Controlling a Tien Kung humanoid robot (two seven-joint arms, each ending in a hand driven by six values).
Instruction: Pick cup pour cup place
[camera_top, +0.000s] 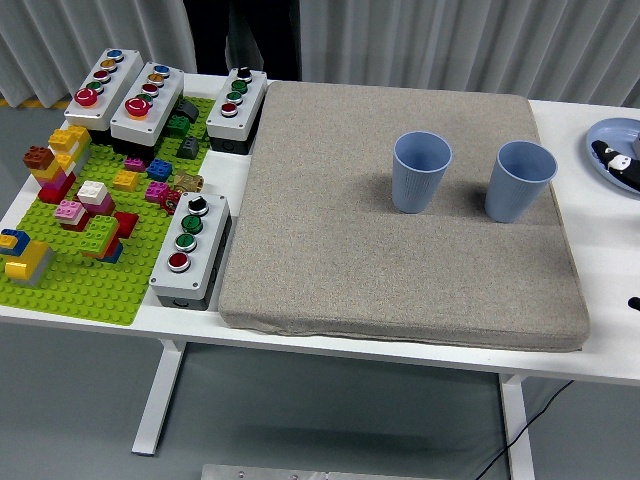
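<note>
Head view: two light-blue plastic cups (421, 171) (520, 180) are seen upright on grey mat (400, 270), interiors unreadable; right robot hand (618, 160) lies over blue plate (603, 135), finger state indeterminable.

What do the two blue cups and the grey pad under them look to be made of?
Left cup and right cup: likely matte plastic, with finely ribbed, dull blue walls and thin rims. Grey pad: seems a fabric-covered cushion, with a speckled woven texture and soft, rounded edges.
</note>
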